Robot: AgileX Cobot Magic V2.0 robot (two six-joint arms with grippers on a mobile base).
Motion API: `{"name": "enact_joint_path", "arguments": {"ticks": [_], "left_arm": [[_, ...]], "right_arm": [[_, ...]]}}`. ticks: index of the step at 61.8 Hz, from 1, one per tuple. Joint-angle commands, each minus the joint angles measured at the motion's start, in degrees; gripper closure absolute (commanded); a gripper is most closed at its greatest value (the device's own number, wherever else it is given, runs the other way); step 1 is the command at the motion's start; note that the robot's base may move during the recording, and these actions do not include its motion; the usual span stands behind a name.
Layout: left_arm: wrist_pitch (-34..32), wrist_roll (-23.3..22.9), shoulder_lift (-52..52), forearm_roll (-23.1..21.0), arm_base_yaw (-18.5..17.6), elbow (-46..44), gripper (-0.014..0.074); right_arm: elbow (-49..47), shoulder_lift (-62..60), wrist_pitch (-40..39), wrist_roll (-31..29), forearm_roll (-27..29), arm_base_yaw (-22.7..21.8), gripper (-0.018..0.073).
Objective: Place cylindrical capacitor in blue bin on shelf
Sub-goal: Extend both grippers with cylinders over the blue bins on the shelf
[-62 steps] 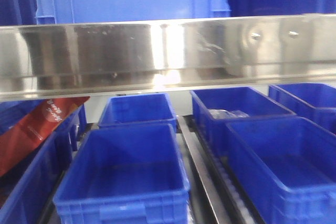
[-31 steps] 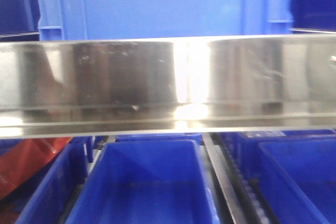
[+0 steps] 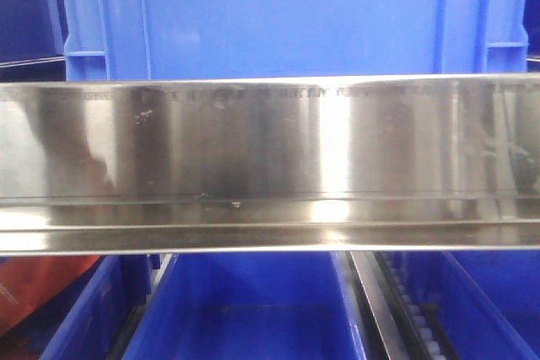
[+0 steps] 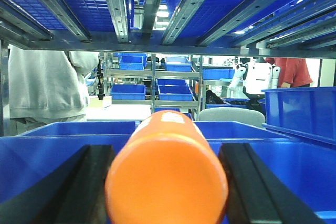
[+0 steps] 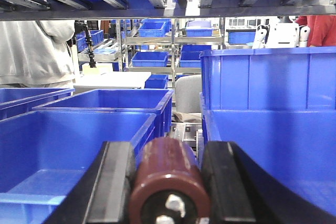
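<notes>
The right gripper (image 5: 170, 184) is squeezing the brown capacitor (image 5: 169, 174) at the bottom middle, in line with the gap beside the blue bin (image 5: 79, 118). The left gripper (image 4: 168, 182) is clamping an orange cylinder (image 4: 167, 156). Both are lying flat, long way pointing into the shelf (image 3: 270, 158). Letting go here is risking a drop between bins.

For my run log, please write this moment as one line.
left jaws: shut on orange cylinder | right jaws: shut on brown capacitor | both: facing blue bins, under shelf rails | release: not yet
</notes>
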Motion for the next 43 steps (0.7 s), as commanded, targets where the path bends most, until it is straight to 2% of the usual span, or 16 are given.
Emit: {"name": "enact_joint_path", "arguments": {"ticks": [1,43], "left_arm": [[-1.2,-0.3,-0.2,0.0,-0.1,-0.1,0.0707],[-1.2,-0.3,-0.2,0.0,-0.1,-0.1,0.0707]], "right_arm": [[0.0,-0.1,-1.4,-0.2,-0.5,0.0,0.0721],[0.0,0.0,-1.9,-0.2,-0.2,0.0,0.0721]]}}
